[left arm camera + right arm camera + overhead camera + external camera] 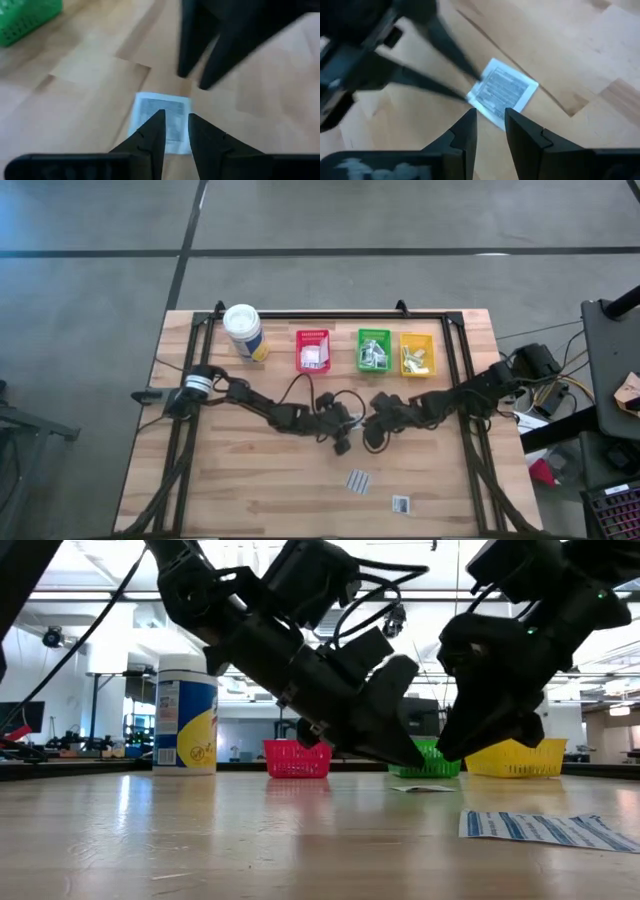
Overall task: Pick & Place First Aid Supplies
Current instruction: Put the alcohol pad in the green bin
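A small white printed packet [162, 117] [503, 92] lies flat on the wooden table near its middle, and also shows in the low view [422, 788]. My left gripper [176, 132] [343, 442] hangs over it, open, its fingers slanting down at the packet's edge. My right gripper [490, 125] [373, 436] faces it from the other side, open with a narrow gap, just short of the packet. Two more packets lie nearer the front edge: a blue-striped one [358, 480] [545, 828] and a small square one [400, 502]. My left gripper's fingertips [472, 82] stand at one corner of the printed packet [481, 90], slanting down from the table's left. The packet lies flat on the table. I cannot tell whether the tips touch it.
At the far edge stand a red bin [312, 350], a green bin [373, 350] and a yellow bin [417, 353], each holding white packets. A white canister with a yellow label [244, 332] stands to their left. Bare wood lies along the near left.
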Robot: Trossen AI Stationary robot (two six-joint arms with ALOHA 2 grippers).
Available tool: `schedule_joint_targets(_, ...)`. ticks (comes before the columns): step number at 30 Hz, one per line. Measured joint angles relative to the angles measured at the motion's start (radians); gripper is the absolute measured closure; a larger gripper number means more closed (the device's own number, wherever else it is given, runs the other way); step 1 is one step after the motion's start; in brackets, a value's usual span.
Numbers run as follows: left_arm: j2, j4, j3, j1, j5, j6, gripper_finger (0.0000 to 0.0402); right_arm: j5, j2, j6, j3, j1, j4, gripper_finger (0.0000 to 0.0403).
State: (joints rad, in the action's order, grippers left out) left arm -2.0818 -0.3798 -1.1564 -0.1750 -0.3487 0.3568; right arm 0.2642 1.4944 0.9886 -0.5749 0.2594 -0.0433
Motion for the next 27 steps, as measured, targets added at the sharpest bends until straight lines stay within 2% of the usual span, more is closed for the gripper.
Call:
schedule_joint_targets(8,-0.013,0.028,0.000,-0.010,0.026,0.004,0.0307,0.006,0.000,-0.005,0.009,-0.045,0.002,0.0297)
schedule_joint_targets(13,-0.037,0.024,0.000,-0.010,-0.072,0.005,0.0307,0.025,0.000,-0.026,0.011,-0.058,0.002,0.0292)
schedule_joint_targets(27,-0.038,0.004,-0.001,-0.022,-0.035,-0.008,0.0307,0.027,0.000,-0.054,0.011,-0.071,0.002,0.0291)
